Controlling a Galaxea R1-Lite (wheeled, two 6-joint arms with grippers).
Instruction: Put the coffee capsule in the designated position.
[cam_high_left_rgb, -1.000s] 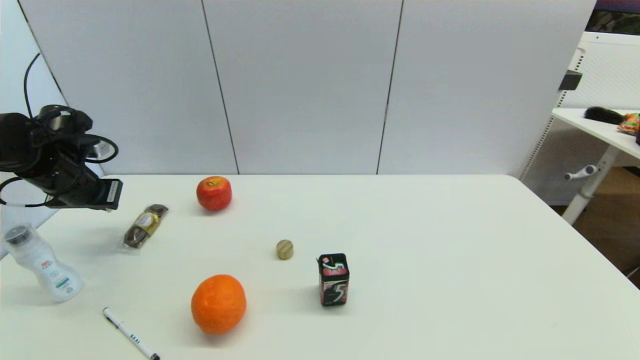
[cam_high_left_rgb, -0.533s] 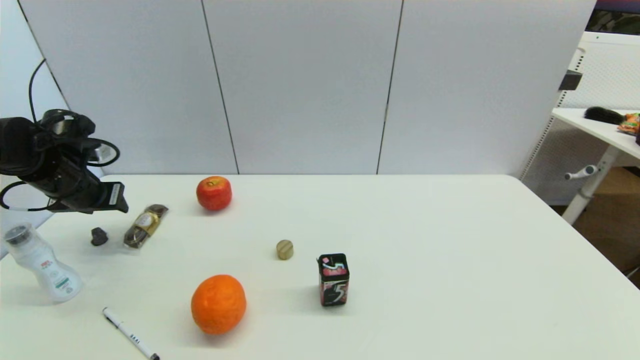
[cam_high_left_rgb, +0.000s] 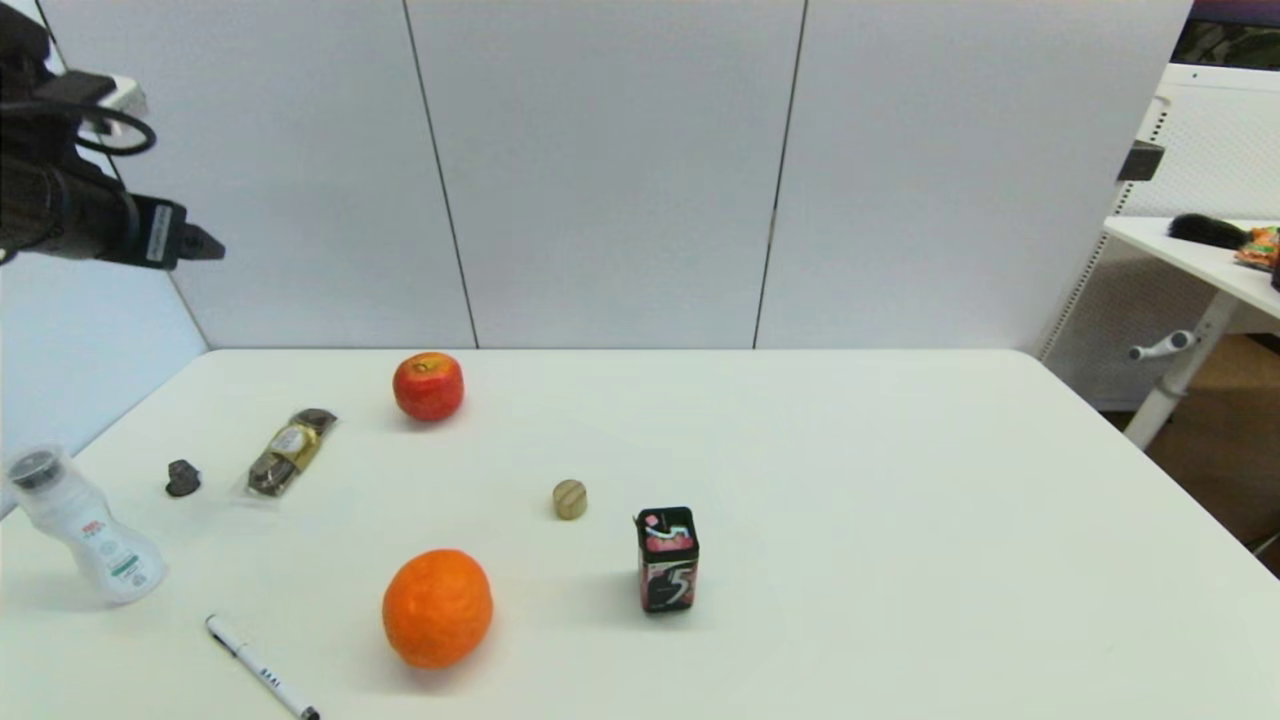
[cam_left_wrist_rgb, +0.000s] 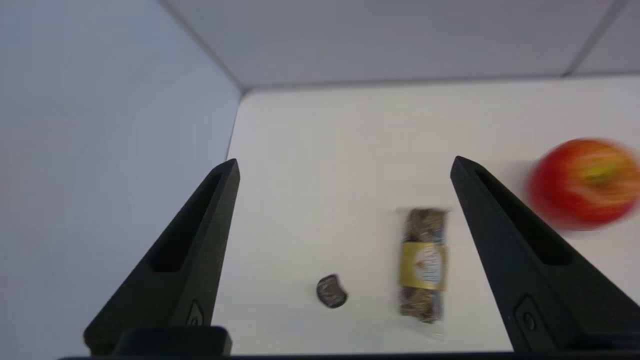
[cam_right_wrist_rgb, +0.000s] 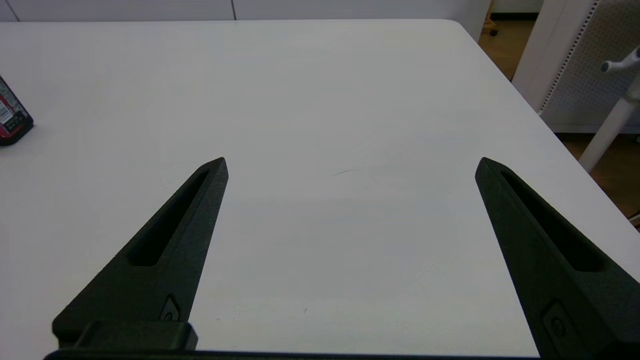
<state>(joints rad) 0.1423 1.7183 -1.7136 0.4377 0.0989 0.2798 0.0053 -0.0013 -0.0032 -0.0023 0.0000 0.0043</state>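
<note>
Above the table's (cam_high_left_rgb: 800, 420) far-left corner, the left gripper (cam_left_wrist_rgb: 345, 165) hung high, its two black fingers (cam_left_wrist_rgb: 195, 240) spread wide apart and holding nothing. Well below it, the coffee capsule (cam_high_left_rgb: 183, 478) lay free on the white surface; in the left wrist view the capsule (cam_left_wrist_rgb: 331, 290) appeared between the fingers, far beneath them. Just beside the capsule, on the side away from the table's left edge, lay the clear pack of chocolates (cam_high_left_rgb: 291, 451), not touching it. Farther that way, an apple (cam_high_left_rgb: 428, 386) sat near the back edge. Nearer the robot than the gripper stood a tilted white bottle (cam_high_left_rgb: 85, 530), with a pen (cam_high_left_rgb: 260, 668) and an orange (cam_high_left_rgb: 437, 607) beyond. The right gripper (cam_right_wrist_rgb: 350, 162) was likewise spread open, empty, over bare table, with a small dark box (cam_right_wrist_rgb: 12, 115) off to one side.
</note>
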